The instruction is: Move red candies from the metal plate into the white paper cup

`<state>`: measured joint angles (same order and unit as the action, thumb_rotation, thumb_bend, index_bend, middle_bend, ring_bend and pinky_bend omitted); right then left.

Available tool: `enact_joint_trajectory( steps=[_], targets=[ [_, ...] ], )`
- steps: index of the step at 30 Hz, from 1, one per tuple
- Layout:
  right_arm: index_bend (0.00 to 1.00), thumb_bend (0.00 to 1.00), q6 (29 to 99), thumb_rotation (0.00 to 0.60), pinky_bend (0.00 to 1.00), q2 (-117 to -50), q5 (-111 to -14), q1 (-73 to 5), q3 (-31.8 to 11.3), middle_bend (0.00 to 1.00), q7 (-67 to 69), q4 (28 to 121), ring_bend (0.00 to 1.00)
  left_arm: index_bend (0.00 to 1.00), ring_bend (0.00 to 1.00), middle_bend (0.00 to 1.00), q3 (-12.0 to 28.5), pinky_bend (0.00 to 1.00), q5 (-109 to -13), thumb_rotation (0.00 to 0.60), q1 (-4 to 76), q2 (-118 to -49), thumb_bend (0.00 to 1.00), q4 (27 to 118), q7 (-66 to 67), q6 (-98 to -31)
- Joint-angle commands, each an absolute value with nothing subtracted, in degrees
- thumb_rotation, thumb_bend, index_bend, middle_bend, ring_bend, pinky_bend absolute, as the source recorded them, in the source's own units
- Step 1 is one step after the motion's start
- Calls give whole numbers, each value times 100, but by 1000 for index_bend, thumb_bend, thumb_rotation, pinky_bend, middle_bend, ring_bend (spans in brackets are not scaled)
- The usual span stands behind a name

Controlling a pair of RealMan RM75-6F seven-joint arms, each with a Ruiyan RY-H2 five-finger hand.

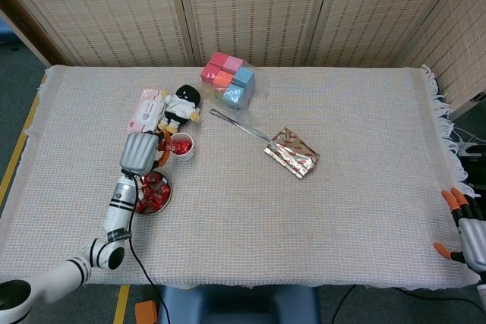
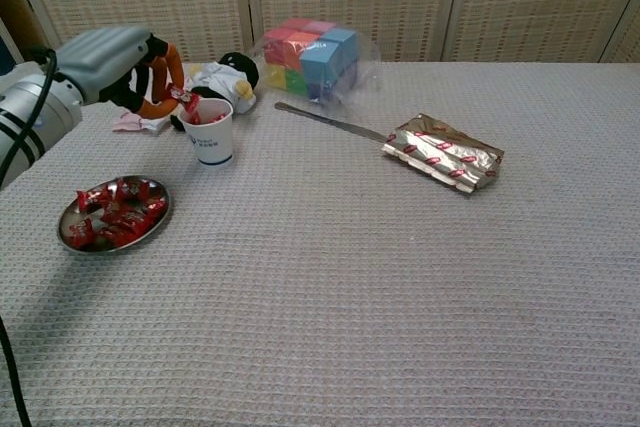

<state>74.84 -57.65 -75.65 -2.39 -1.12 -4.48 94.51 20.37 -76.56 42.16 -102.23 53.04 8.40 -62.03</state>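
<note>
The left hand [image 2: 135,72] pinches one red candy [image 2: 186,99] between thumb and a finger, just above the near rim of the cup [image 2: 211,131], which already holds candies; the plate [image 2: 150,227] nearer the robot carries many more. The right hand [image 1: 465,229] hangs at the table's edge, fingers apart, holding nothing. Risk, as judged: the candy sits over the rim rather than the mouth, so release here may drop it outside, and a lower fingertip could tip the light cup. The surface is a woven cloth [image 2: 350,277], on which a dropped candy should stay put. Woven screens [image 1: 250,5] back the table.
</note>
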Motion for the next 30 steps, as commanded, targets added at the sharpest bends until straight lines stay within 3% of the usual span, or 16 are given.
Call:
enact_joint_trajectory(
  steps=[1, 7, 11, 16, 19, 23, 30],
  targets=[
    [0, 90, 7454, 600, 203, -5782, -7507, -252, -130, 0, -485, 9438, 0, 561, 591, 594, 2086, 968, -7527, 600, 4521, -10507, 385, 4840, 833, -5988],
    [0, 90, 7414, 600, 204, -5801, -7437, -274, -144, 0, -549, 9440, 0, 436, 556, 533, 2012, 886, -7445, 600, 4737, -10751, 385, 4349, 846, -5851],
    [0, 90, 7430, 600, 204, -5794, -7440, -267, -146, 0, -532, 9447, 0, 274, 463, 429, 1934, 787, -7461, 600, 4755, -10752, 386, 4270, 863, -5918],
    [0, 90, 7488, 600, 204, -5778, -7516, -243, -122, 0, -513, 9476, 0, 144, 364, 316, 1811, 759, -7472, 600, 4637, -10576, 386, 4569, 887, -6030],
    [0, 90, 7561, 600, 204, -5747, -7585, -209, -106, 0, -467, 9509, 0, 139, 343, 292, 1671, 771, -7564, 600, 4401, -10347, 386, 5055, 860, -6323],
    [0, 90, 7690, 600, 204, -5713, -7683, -149, -90, 0, -400, 9525, 0, 139, 330, 283, 1190, 804, -7819, 600, 3743, -9871, 386, 6019, 808, -6929],
    [0, 90, 7714, 600, 204, -5681, -7864, -139, -27, 0, -330, 9542, 0, 140, 329, 276, 417, 822, -7876, 600, 2813, -9193, 372, 7170, 866, -7287]
  ],
)
